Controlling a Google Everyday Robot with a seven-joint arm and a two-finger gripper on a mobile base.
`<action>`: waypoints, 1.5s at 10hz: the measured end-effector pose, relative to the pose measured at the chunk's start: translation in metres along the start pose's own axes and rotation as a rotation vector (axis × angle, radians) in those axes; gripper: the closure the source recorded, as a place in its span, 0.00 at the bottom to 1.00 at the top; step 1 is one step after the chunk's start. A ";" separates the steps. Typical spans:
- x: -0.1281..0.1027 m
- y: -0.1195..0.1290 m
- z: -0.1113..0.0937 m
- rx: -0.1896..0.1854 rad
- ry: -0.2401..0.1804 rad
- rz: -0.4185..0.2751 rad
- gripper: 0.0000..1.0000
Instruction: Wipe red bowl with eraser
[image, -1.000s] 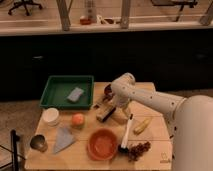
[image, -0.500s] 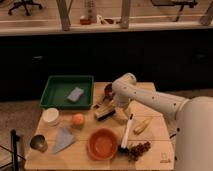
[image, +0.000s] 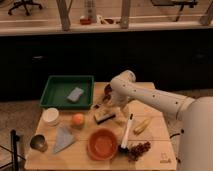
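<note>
hovering tool (image: 111, 107) over eraser (image: 104, 117); marker (image: 126, 132) lies beside red bowl (image: 103, 144).

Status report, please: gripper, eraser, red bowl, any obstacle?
Gripper low over table, next to eraser. Red bowl nearer camera, looks empty. White marker lies close beside bowl.

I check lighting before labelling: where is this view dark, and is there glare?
Camera view: warm, dim light; cabinets behind the wooden table nearly black; no glare on the wide orange-red plastic bowl; end effector, beside the tan rectangular eraser block, is evenly lit.
</note>
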 end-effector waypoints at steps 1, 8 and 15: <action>-0.002 -0.004 0.001 0.004 -0.009 0.016 0.20; -0.036 -0.040 0.016 0.068 -0.055 0.156 0.20; -0.046 -0.037 0.044 0.059 -0.122 0.211 0.64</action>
